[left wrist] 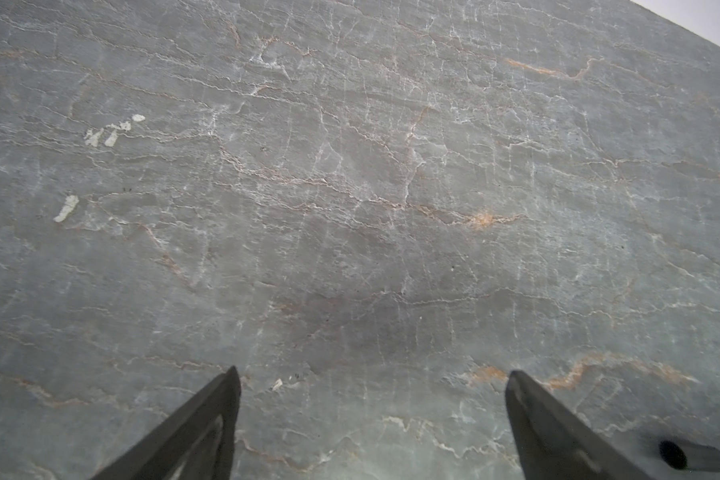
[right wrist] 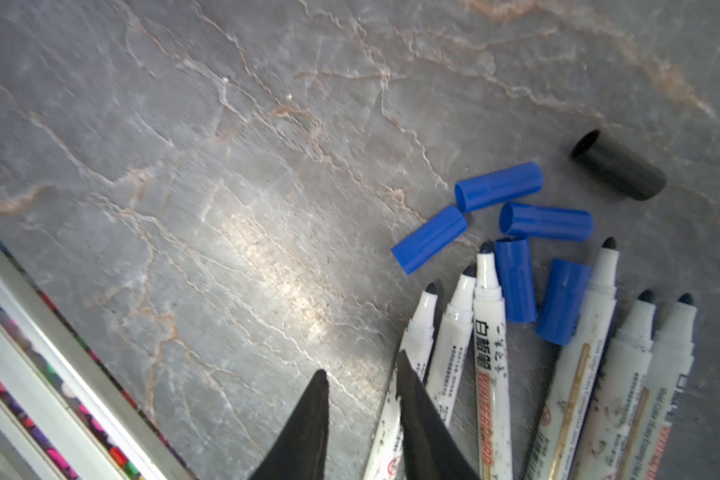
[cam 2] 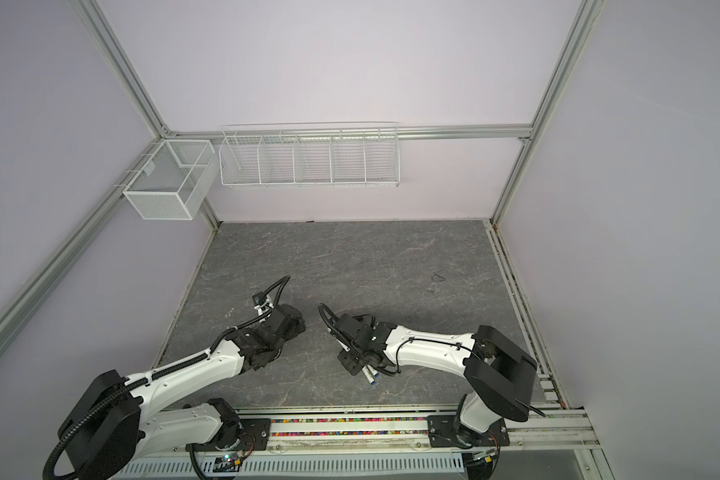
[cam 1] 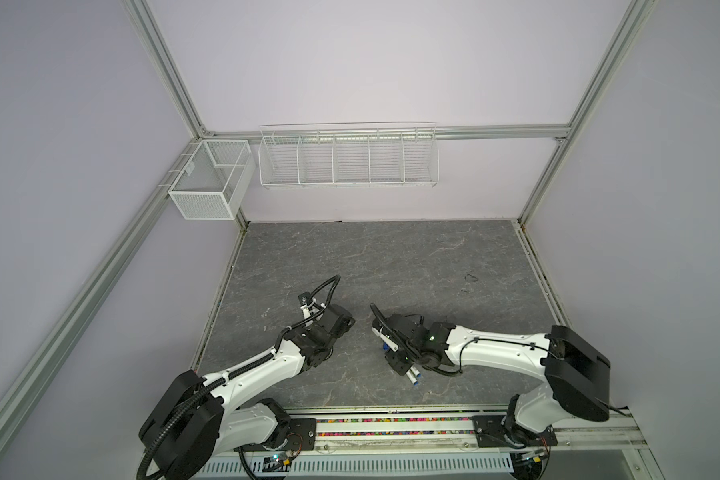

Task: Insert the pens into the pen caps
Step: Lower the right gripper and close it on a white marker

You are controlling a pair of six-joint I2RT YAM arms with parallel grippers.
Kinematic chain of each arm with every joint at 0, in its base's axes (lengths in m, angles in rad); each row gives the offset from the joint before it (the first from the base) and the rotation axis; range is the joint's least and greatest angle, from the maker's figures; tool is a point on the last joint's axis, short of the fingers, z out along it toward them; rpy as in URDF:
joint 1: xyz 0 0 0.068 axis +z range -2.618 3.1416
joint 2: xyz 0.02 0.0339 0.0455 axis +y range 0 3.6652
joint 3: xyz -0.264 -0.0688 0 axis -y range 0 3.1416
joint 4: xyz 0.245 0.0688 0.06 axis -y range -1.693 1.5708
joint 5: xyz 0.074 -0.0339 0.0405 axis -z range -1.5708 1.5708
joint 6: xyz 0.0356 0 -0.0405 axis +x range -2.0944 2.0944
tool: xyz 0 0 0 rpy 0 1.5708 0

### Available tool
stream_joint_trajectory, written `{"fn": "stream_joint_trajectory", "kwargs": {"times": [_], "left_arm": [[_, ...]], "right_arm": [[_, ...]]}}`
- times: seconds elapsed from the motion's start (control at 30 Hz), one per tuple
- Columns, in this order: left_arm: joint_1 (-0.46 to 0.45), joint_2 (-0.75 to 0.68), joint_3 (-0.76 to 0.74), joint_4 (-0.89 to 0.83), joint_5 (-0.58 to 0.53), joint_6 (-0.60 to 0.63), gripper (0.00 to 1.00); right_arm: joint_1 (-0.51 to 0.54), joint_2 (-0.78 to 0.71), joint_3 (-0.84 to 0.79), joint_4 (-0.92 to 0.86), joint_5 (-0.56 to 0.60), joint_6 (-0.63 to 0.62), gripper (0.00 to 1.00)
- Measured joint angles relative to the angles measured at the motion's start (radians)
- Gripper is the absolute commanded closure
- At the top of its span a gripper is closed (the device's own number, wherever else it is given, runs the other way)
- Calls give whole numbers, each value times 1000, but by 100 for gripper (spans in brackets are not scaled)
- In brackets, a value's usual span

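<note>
**A:** How do the pens (right wrist: 489,353) look?

**B:** They are six white barrels with printed labels, and their dark felt tips are bare. They lie in a fan on the grey veined surface (right wrist: 184,166), on the near side, a little right of the middle.

**A:** And the pen caps (right wrist: 497,187)?

**B:** Five are blue and there is one black cap (right wrist: 618,166). All lie loose by the tips, and two blue ones touch pens.

**A:** The hands?

**B:** The right hand (right wrist: 360,365) has its fingers a little apart and clamps nothing. One finger is over the outermost pen. The left hand (left wrist: 373,370) is wide apart over bare surface.
</note>
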Motion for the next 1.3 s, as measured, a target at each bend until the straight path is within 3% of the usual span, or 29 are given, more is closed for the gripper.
{"fn": "stream_joint_trajectory", "kwargs": {"times": [1.3], "left_arm": [[24,25,0,-68,-22,-53,1]], "right_arm": [[-2,101,-26,-5,35,14,69]]}}
